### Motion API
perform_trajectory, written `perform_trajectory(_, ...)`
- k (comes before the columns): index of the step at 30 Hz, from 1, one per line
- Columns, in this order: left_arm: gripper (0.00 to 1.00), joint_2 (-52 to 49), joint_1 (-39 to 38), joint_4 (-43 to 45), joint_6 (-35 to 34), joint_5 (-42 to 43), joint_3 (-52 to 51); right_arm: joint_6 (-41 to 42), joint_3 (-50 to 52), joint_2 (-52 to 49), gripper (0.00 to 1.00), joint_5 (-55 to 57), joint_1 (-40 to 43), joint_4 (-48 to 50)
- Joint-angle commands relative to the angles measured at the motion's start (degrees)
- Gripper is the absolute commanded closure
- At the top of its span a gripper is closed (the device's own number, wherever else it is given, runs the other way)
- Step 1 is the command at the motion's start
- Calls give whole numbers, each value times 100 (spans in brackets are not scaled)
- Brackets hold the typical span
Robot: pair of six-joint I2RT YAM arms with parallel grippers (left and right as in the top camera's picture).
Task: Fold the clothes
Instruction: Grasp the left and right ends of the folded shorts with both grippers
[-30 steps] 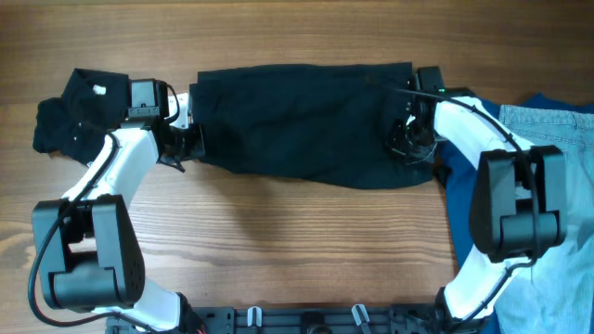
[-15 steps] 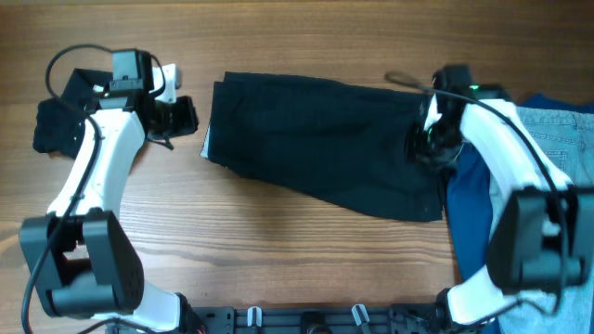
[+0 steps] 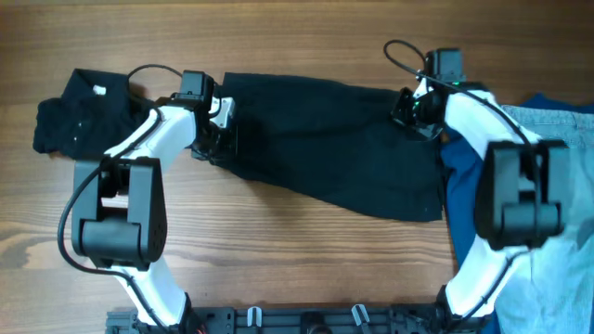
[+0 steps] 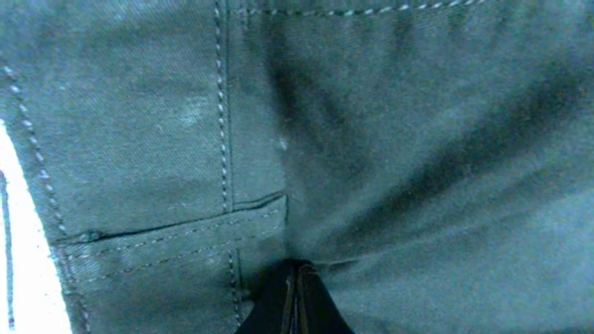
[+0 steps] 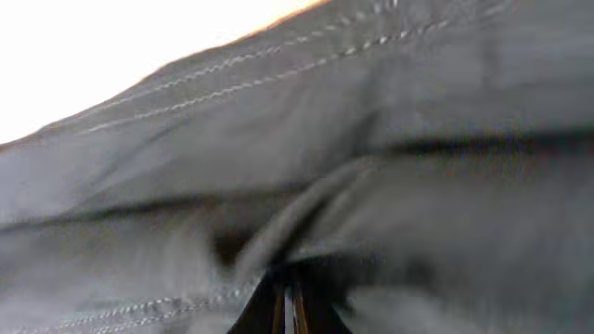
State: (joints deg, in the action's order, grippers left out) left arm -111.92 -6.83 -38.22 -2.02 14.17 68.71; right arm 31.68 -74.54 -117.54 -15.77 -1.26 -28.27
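The black shorts (image 3: 325,139) lie spread flat across the middle of the counter (image 3: 278,37), long side running between my two arms, and I have one tool at each end of them. My left tool (image 3: 217,137) sits on the left edge, fingers closed together, and in its wrist view the tips meet on a small pucker of cloth just below a stitched seam, so I judge it is pinching the fabric. My right tool (image 3: 409,109) is closed at the upper right corner, and there the cloth bunches into folds that run down to the tips, but it is sliding over them, not pinching. Holding two far points would make sense for a fold: both ends can be carried over together, so the edge comes across straight.

The small black shirt (image 3: 74,116) lies well off to the left. The blue top (image 3: 469,204) and the jeans (image 3: 557,130) wait at the right, partly under my right arm and cut off by the frame. From overhead my own wrists cover the fingertips, so I cannot tell how much cloth my left tool has caught, and the right wrist view is blurred
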Motion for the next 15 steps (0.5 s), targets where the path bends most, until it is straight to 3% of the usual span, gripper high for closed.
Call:
perform_trajectory(1,96,-444,68,24,-236,-1574,-131,852,2,-501,96,772,131,138)
perform_trajectory(2,96,-444,122,24,-352,-1617,-131,1294,2,-562,96,1093,234,83)
perform_trajectory(4,95,-444,269,-35,-597,-1565,-131,1241,-11,-540,96,935,461,264)
perform_trajectory(10,91,-400,450,-48,-592,-1340,-70,-1447,-229,269,87,-1228,774,409)
perform_trajectory(15,81,138,442,-621,-590,-365,514,-1878,-227,1390,87,-1814,472,-728)
